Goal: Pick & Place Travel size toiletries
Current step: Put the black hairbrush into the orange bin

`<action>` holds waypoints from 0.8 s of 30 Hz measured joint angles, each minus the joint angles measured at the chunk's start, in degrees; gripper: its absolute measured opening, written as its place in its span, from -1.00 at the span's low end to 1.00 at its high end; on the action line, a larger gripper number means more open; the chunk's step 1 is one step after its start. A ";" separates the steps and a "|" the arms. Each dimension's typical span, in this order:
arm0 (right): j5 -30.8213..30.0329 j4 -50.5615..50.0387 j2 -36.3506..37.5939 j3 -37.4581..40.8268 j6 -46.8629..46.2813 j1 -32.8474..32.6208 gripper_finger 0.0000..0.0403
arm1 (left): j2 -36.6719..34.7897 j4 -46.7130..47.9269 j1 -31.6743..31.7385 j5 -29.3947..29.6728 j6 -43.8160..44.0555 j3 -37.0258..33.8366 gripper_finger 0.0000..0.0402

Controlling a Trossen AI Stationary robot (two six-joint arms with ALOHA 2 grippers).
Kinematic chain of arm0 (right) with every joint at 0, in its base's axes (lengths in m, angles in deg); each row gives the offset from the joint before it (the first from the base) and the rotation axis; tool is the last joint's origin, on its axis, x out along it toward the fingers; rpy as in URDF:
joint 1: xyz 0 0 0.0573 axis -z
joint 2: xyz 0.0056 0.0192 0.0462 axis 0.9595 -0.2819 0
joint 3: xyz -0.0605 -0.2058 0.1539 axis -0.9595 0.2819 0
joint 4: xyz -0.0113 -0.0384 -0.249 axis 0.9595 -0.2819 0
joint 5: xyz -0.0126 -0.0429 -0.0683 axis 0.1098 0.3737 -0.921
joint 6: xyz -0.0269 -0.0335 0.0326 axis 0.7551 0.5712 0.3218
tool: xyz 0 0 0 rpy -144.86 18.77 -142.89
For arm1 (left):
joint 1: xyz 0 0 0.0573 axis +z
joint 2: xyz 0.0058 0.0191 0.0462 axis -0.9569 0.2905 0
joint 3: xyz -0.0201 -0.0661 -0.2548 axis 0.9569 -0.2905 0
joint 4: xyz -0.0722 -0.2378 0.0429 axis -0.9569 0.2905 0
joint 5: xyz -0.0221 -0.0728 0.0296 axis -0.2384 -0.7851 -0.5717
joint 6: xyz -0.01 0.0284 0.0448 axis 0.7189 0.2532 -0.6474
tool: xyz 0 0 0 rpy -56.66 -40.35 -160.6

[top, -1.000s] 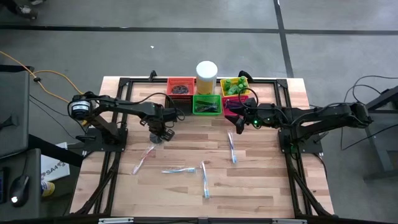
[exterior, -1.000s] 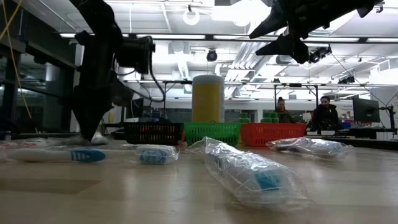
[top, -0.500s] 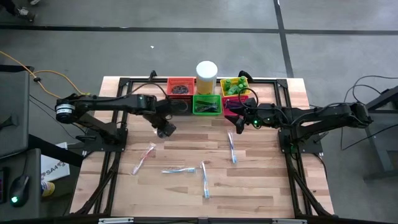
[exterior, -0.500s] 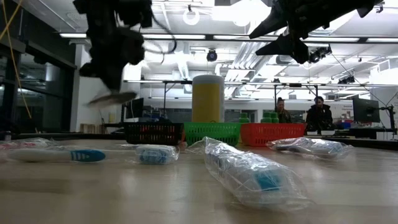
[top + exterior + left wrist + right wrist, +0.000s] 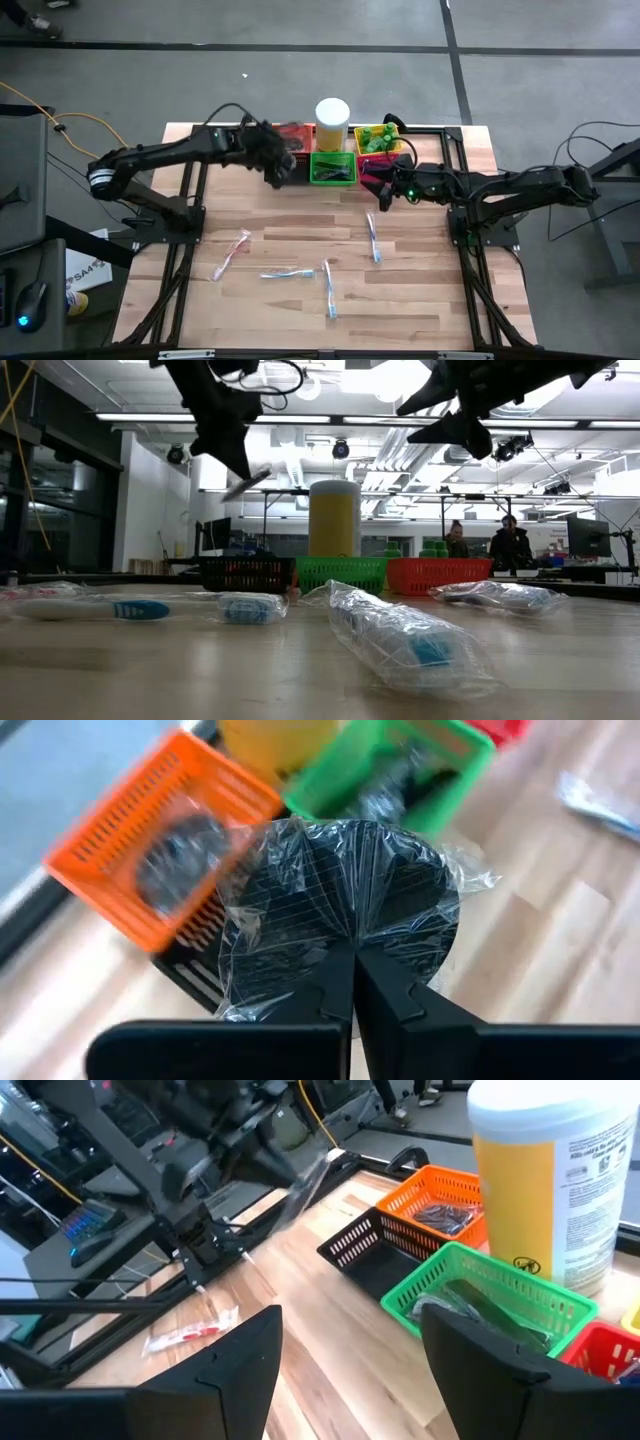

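Two dark, slim, jointed arms here, black cables looping along them. The left arm (image 5: pixel 170 155) carries a round silver-ringed joint near its base. The right arm (image 5: pixel 510 187) shows a small green light by its wrist. Flat matte-black fingers (image 5: pixel 235 1365), square-edged.

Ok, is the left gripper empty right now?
No, the left wrist view shows the left gripper shut on a clear-wrapped dark round item, above the baskets.
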 joint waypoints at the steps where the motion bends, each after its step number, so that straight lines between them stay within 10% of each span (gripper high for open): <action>1: 0.01 0.17 0.00 0.00 0.02 0.22 0.15 | 0.40 -0.56 1.41 -0.65 -1.19 0.40 -1.00; 10: 0.12 0.86 0.02 -0.02 0.93 2.26 0.15 | 12.04 1.51 14.07 -8.82 -15.12 7.83 -1.00; 24: -0.60 0.65 0.02 -0.02 1.12 3.72 0.15 | 30.04 5.00 18.38 -2.65 -41.32 19.88 -1.00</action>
